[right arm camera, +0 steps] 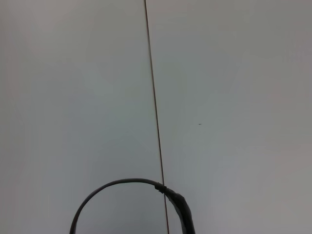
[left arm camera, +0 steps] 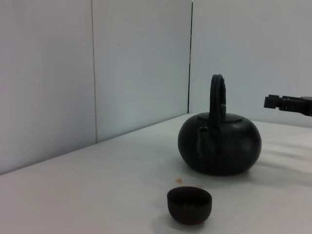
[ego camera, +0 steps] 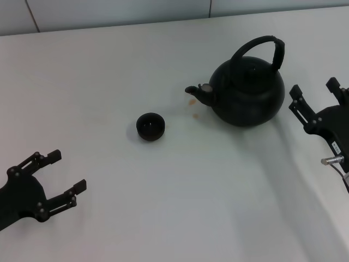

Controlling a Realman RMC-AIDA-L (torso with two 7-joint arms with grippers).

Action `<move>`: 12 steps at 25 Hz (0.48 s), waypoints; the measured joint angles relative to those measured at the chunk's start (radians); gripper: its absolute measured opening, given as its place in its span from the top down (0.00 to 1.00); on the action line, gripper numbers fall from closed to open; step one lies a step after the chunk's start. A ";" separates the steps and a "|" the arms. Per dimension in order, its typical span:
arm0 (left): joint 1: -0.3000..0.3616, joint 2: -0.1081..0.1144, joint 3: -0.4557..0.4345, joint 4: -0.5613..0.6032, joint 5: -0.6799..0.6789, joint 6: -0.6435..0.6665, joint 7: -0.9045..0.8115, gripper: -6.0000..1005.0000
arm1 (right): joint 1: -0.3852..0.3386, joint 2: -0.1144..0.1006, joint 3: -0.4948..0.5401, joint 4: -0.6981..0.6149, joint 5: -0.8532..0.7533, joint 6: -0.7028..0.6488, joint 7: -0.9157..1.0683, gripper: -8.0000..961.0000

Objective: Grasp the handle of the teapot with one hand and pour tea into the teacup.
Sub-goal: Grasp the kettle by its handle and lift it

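Note:
The matte-black teapot [ego camera: 248, 90] stands upright on the white table at the right back, its stubby spout pointing left toward the teacup. Its arched handle [ego camera: 260, 46] rises over the lid; the handle also shows in the right wrist view [right arm camera: 146, 192]. The tiny black teacup [ego camera: 150, 126] sits left of the spout, apart from it. In the left wrist view the teapot [left arm camera: 219, 146] stands behind the teacup [left arm camera: 189, 204]. My right gripper [ego camera: 314, 93] is open, just right of the teapot, not touching it. My left gripper [ego camera: 61, 172] is open and empty at the front left.
Small brownish stains [ego camera: 194, 108] mark the table between spout and cup. A pale panelled wall [left arm camera: 97, 68] runs along the table's far edge. The right gripper's fingertip [left arm camera: 275, 102] shows far off in the left wrist view.

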State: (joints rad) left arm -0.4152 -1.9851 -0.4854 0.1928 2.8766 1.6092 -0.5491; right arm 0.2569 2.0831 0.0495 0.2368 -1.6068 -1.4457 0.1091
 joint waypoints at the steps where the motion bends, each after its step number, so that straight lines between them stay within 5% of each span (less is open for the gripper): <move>1: 0.000 -0.001 0.000 0.000 -0.002 0.000 0.000 0.14 | 0.000 0.000 0.000 0.000 0.000 0.000 0.000 0.13; 12: 0.005 -0.010 -0.001 0.000 -0.026 -0.001 0.004 0.14 | 0.076 -0.001 0.002 -0.073 0.000 0.057 0.030 0.13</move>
State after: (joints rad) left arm -0.4106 -1.9953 -0.4863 0.1932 2.8504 1.6079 -0.5450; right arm 0.3332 2.0816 0.0520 0.1642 -1.6068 -1.3892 0.1394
